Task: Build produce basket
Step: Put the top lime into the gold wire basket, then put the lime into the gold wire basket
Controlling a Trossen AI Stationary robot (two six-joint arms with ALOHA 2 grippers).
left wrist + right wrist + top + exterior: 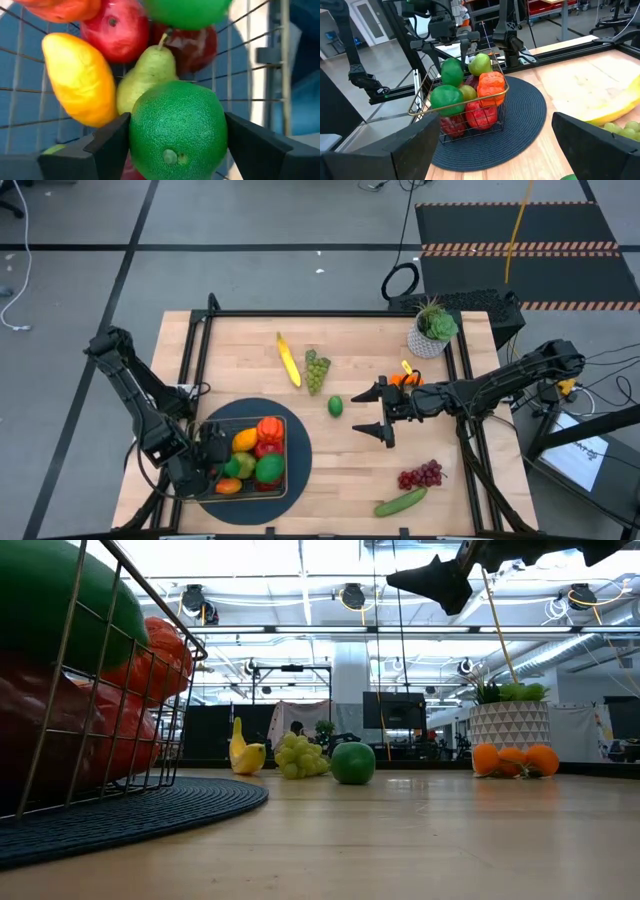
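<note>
The dark wire basket [282,442] stands on a round dark mat [300,430] at the table's near left. It holds a yellow lemon-like fruit [80,80], a pear [150,70], red fruit [117,32] and more produce. My left gripper [177,130] is over the basket's left side, shut on a green lime [177,135]. Near the table's middle, my right gripper [373,413] hangs open and level above the wood, pointing toward the basket. A banana [289,360], green grapes [317,370] and a second lime [335,406] lie on the table. My left gripper pinches the lime by two opposite sides [137,135] between its two fingers [107,147]. The fingers slant steeply down from above. The lime's dimpled end [170,157] faces the wrist. It sits just over the pear and the yellow fruit; whether it rests on them I cannot tell.
Oranges [405,379] lie by a potted plant [433,330] at the far right. Red grapes [422,475] and a cucumber [400,502] lie at the near right. A black frame rail [195,370] runs along the table's sides.
</note>
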